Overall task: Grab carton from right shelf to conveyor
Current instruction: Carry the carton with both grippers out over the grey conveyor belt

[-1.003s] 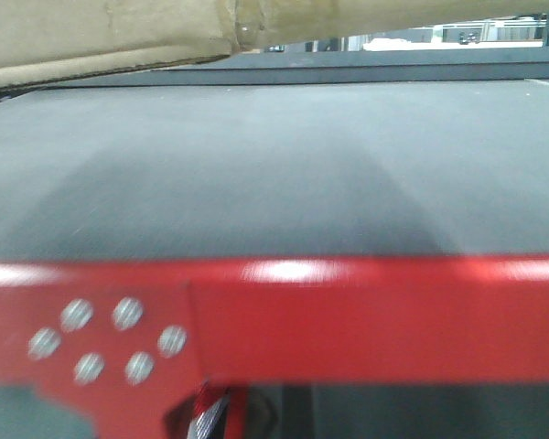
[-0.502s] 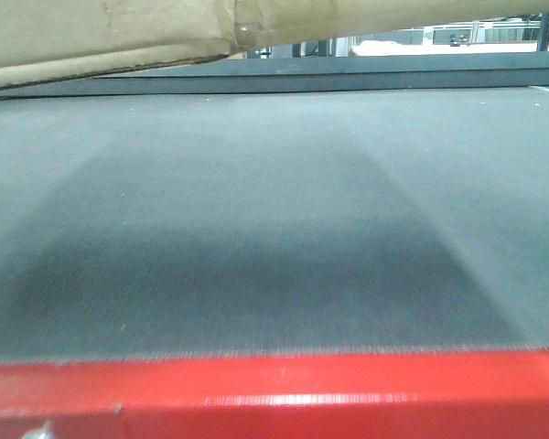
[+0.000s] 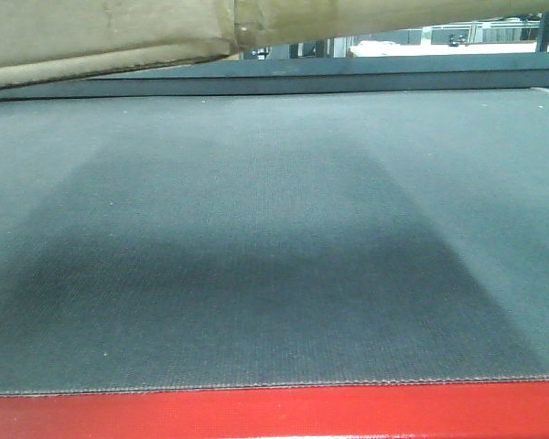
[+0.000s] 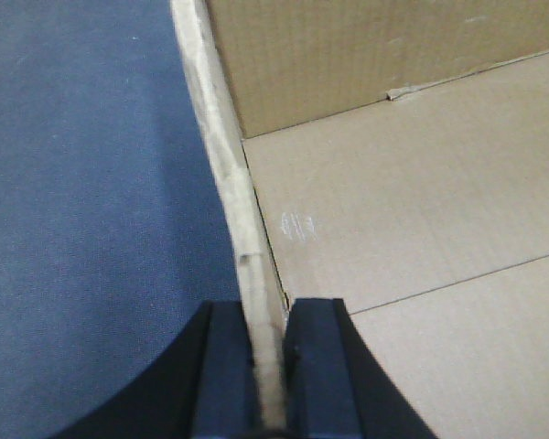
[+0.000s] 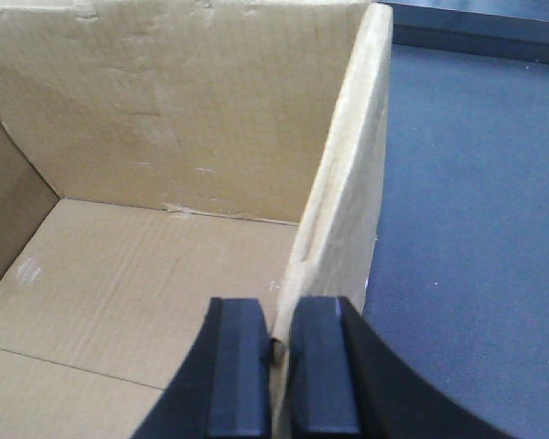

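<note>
Conveyor [image 3: 274,256] nearer vs 1 s ago: red edge [image 3: 274,416] dropped to frame bottom. Carton [image 3: 101,37] above mid-belt, L pincer [image 4: 267,320] & R pincer [image 5: 276,315] clamped on opposite walls; prob. lowering next.

Right hand [image 5: 279,320] tight on carton [image 5: 183,128] wall, conveyor [image 5: 467,229] beside.

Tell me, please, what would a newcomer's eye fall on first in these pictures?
The open brown carton stands out: the left tool and the right tool each pinch one of its side walls. In the front view the conveyor fills the frame, grey weave with a glossy red front edge. The carton hangs along the top, with a broad shadow on the weave below.
</note>
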### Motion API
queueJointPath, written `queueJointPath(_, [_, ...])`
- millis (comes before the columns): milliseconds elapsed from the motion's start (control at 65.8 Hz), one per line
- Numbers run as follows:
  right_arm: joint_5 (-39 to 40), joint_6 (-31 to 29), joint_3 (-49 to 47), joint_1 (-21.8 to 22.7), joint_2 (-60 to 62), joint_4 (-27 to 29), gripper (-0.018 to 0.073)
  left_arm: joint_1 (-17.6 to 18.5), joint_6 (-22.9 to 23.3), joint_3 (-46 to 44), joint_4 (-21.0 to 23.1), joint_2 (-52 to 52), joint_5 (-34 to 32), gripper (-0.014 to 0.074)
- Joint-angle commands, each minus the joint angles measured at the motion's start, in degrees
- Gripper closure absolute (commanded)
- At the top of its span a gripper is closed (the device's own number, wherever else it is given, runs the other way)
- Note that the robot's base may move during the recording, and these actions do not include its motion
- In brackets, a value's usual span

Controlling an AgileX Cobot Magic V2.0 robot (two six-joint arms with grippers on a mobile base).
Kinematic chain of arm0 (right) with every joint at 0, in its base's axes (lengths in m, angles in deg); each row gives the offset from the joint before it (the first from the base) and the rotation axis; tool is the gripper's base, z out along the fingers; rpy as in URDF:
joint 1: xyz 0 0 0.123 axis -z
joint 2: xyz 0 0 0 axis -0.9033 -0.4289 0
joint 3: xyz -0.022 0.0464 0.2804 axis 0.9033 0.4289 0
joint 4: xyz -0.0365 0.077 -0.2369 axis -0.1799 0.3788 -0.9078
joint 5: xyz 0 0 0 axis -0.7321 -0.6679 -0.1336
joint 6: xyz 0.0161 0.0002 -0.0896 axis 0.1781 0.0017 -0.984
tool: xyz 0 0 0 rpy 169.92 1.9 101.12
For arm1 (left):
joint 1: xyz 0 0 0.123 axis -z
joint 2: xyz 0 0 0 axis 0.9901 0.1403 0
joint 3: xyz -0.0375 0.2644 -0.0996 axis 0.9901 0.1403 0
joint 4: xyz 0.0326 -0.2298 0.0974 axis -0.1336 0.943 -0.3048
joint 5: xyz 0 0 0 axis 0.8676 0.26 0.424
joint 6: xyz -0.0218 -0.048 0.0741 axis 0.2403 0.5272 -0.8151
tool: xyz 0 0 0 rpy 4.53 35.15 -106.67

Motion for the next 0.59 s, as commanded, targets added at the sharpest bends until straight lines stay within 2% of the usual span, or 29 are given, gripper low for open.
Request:
queueJointPath(0, [3.91, -0.7, -0.28, -0.06, 0.7, 0.64, 0.0631, 0.59, -0.44, -0.09, 1.49, -0.5, -2.34, 0.061])
queueJointPath(578, [3.91, -0.7, -0.28, -0.06, 0.7, 0.64, 0.0631, 0.59, -0.44, -0.09, 1.49, -0.5, -2.34, 0.061])
